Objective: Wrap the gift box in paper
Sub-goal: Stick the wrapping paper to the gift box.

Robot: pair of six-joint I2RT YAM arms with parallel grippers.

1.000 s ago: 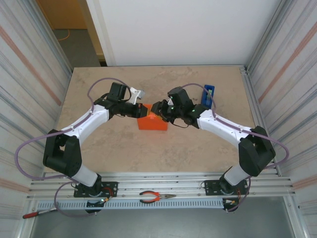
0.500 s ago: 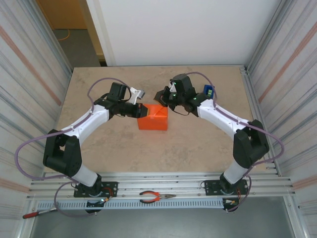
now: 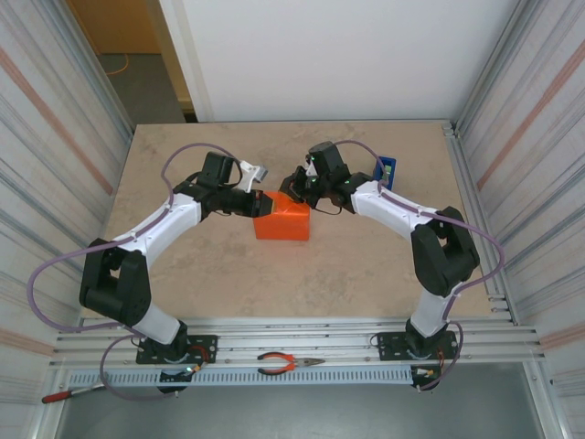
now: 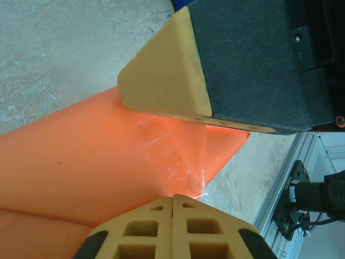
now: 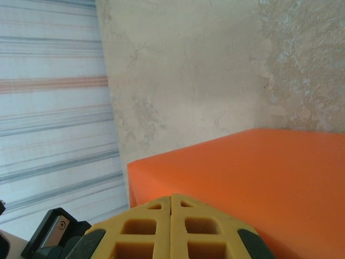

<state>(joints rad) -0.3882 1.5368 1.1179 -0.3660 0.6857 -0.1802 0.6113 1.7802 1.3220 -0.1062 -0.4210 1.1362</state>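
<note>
Two claws meet at the gift box point(image 3: 283, 222), which sits near the middle of the desk point(image 3: 228, 274), already covered in orange paper point(image 4: 97, 167).

The left claw point(image 3: 260, 203) lies against the box's left side. In its wrist view the two fingers point(image 4: 172, 202) are pressed together with only a seam between them, and the tips sit at the edge of the orange surface. Whether they nip any paper cannot be told. Just beyond the tips a strip of clear tape point(image 4: 180, 156) shines on a paper flap that runs to a point on the right. A padded finger of the other claw point(image 4: 161, 70) rests above that flap.

The right claw point(image 3: 294, 187) is at the box's far right corner, and its fingers point(image 5: 171, 202) are likewise closed tight. An orange face of the box point(image 5: 259, 183) fills the area right in front of them, with bare desk beyond.

A second ago the right claw was lower in the overhead view, over the box's right top, and its forearm lay close to the blue tape dispenser point(image 3: 388, 169). Half a second ago it had drawn away toward the far side. Now it is back close to the box's far edge, with the wrist turned and the elbow swung farther from the right wall, and the arm crosses in front of the dispenser. The left arm and the box sit as they did in both earlier frames.

Red-handled pliers point(image 3: 288, 363) lie on the rail between the arm bases.
</note>
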